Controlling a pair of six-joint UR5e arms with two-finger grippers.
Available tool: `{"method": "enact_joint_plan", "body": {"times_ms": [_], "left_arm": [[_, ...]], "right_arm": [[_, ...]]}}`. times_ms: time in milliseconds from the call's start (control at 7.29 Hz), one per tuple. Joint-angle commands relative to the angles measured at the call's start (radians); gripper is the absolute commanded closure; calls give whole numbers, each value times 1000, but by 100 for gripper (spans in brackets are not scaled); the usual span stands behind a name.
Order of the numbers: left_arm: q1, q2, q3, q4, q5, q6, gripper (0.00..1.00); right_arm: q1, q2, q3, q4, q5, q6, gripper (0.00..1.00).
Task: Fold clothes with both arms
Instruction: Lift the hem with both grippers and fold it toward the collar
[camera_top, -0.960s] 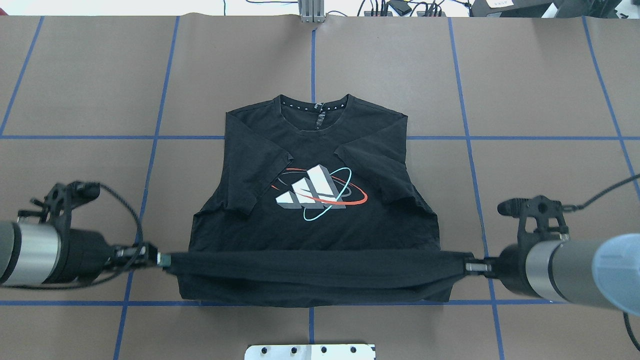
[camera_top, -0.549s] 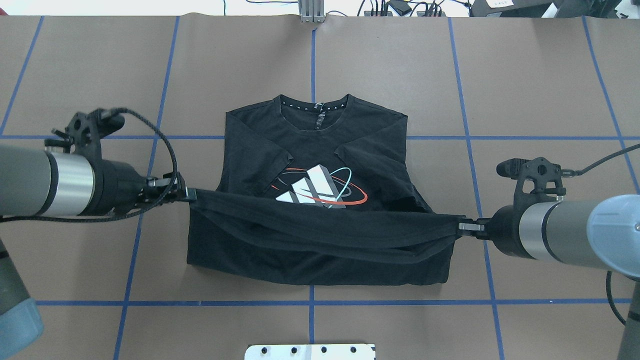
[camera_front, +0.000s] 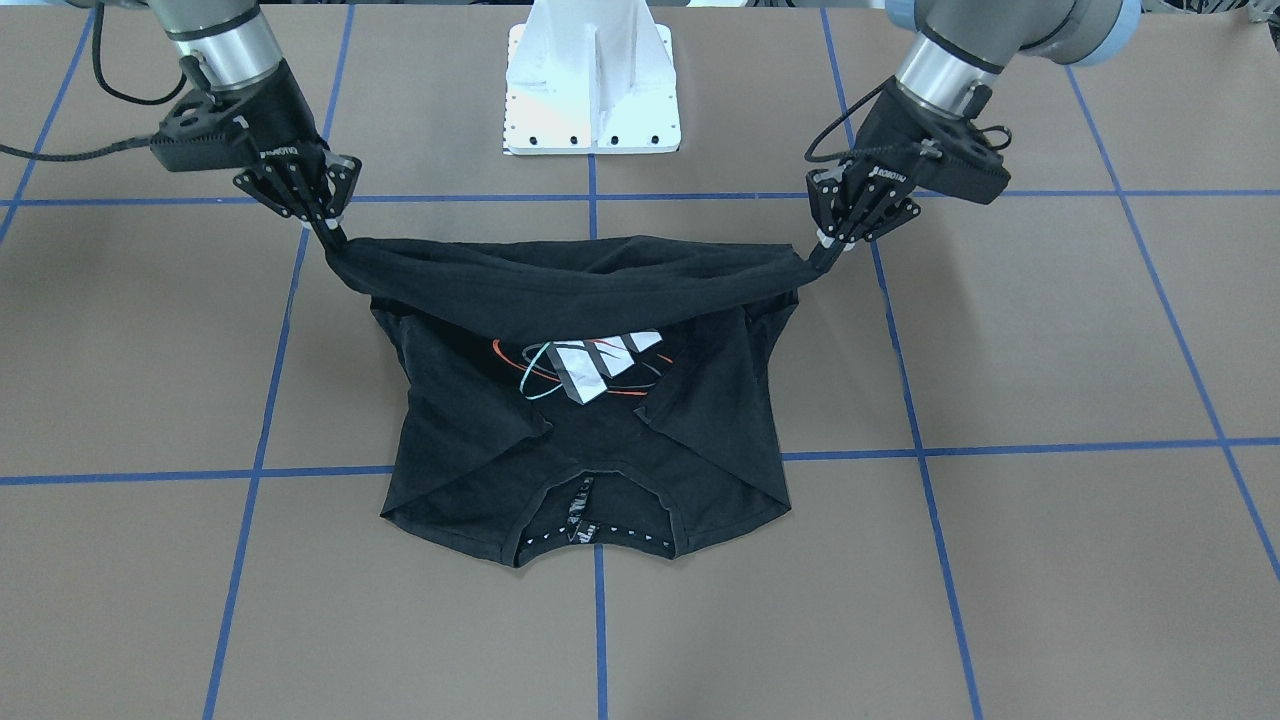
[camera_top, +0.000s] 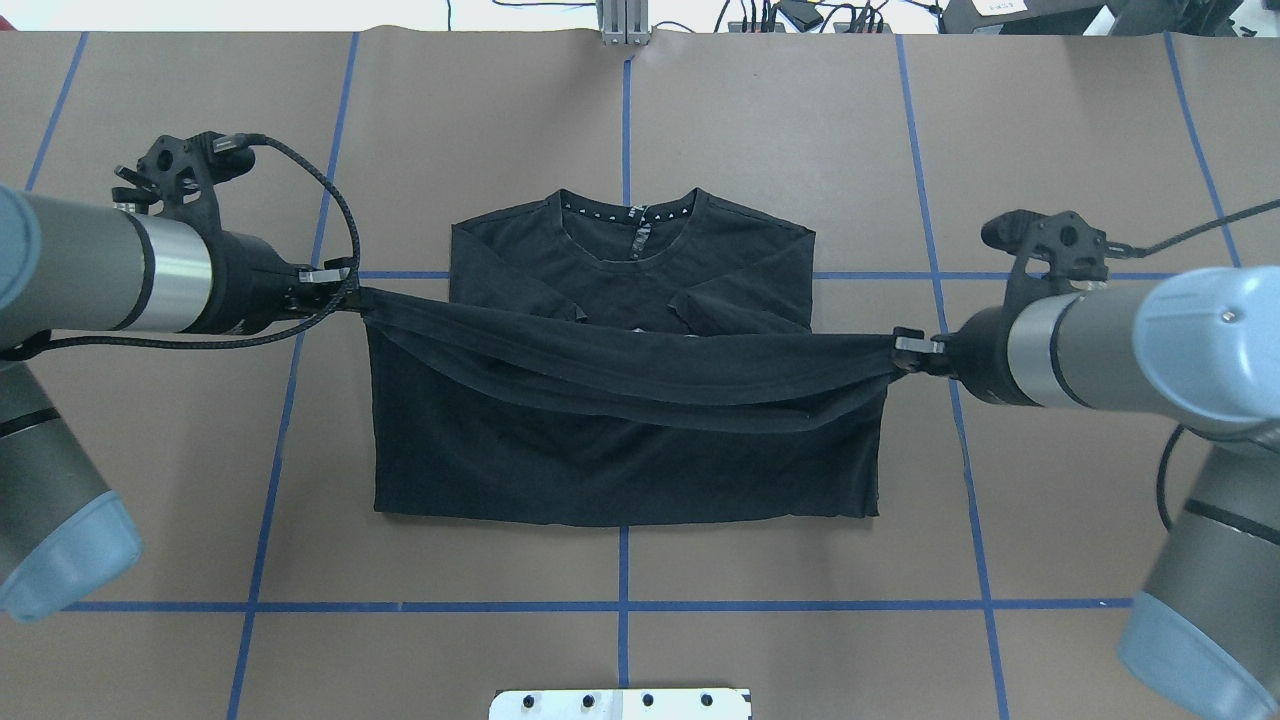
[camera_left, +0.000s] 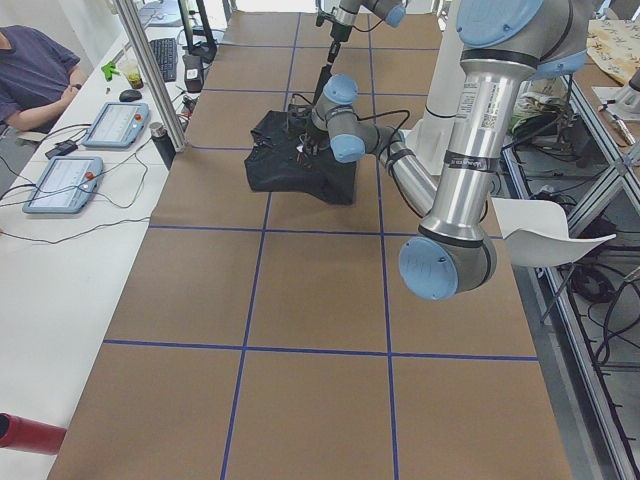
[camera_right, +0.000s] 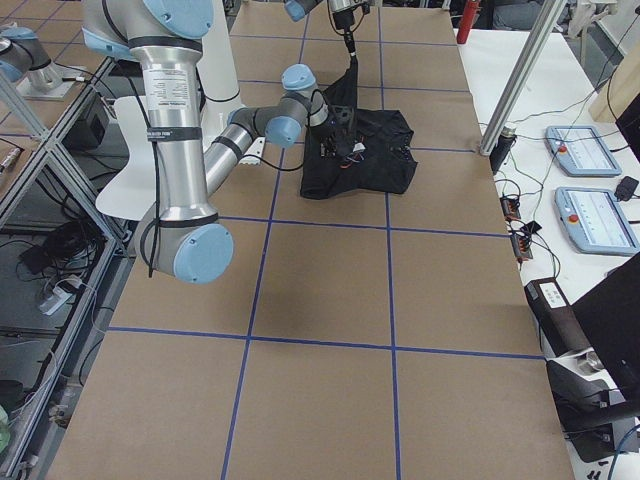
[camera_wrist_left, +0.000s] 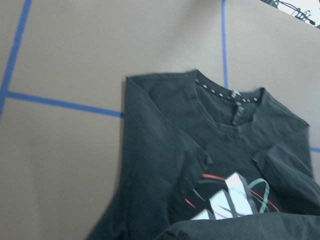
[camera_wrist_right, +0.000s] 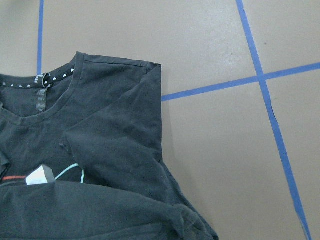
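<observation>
Black T-shirt (camera_top: 620, 470) mid-tabletop (camera_top: 800, 130), hem held up and stretched crosswise.
Collar (camera_top: 628, 212) toward the far edge, away from the robot; long axis of the raised hem left to right. Left gripper (camera_top: 352, 293) and right gripper (camera_top: 903, 345): jaws pinching the hem corners.
</observation>
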Motion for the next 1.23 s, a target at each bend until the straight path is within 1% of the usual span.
{"method": "enact_joint_plan", "body": {"times_ms": [0,137,274,412,549,823,1097], "left_arm": [[-16,-60,91,-4,26,7,100],[-20,-68,99,-4,27,6,100],[-20,-68,108,-4,28,7,100],[-20,-71,128,-6,41,7,100],[-22,-105,172,-6,52,30,100],[-31,-200,331,-36,89,69,100],[-63,-229,450,-131,90,87,100]], "right_arm": [[100,77,-118,0,60,-81,100],[120,87,-145,0,69,-91,100],[127,156,-211,0,69,-91,100],[136,200,-284,1,69,-93,100],[137,239,-344,3,66,-105,100],[146,271,-411,11,66,-120,100],[171,311,-478,12,68,-149,100]]}}
